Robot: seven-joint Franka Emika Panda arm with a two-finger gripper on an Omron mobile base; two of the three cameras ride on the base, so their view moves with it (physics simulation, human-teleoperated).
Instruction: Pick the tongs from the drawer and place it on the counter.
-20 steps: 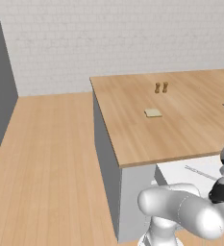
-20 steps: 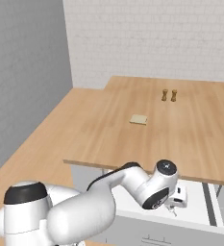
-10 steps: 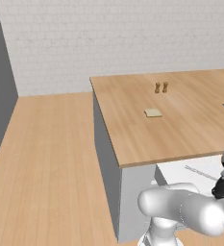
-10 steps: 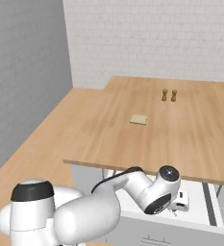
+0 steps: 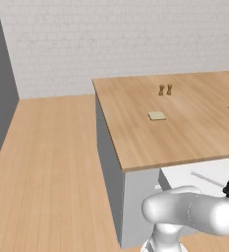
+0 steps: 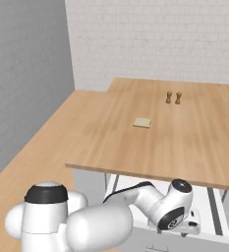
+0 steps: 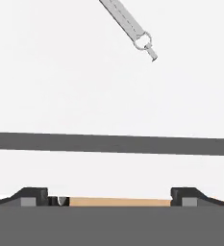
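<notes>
The end effector [image 7: 108, 194] is seen in the hand view at the bottom of the frame, its two dark fingertips [image 7: 34, 196] set wide apart with nothing between them: spread, holding nothing.

The tongs [image 7: 128, 28] lie at the top centre of the hand view, on the white floor of the drawer [image 7: 60, 91]. They run diagonally from the top edge down to the right and end in a small ring. They are well apart from the fingertips. A dark grey band crosses the frame horizontally between the tongs and the fingertips; what it belongs to cannot be told.

In the left base view the tongs [image 5: 208, 179] show as a thin grey line at the lower right, inside the open drawer [image 5: 185, 173], just below the front edge of the table [image 5: 194, 133]. The white arm crosses the lower right corner in front of the drawer.

In the right base view the drawer [image 6: 209, 206] stands pulled out under the table edge at the lower right, with the arm's wrist over it. The tongs cannot be made out there.

On the table [image 6: 194, 142], a small yellowish square pad [image 5: 157, 115] lies near the middle of the frame, and two small brown shakers [image 5: 165, 89] stand side by side above it, towards the far edge.
</notes>
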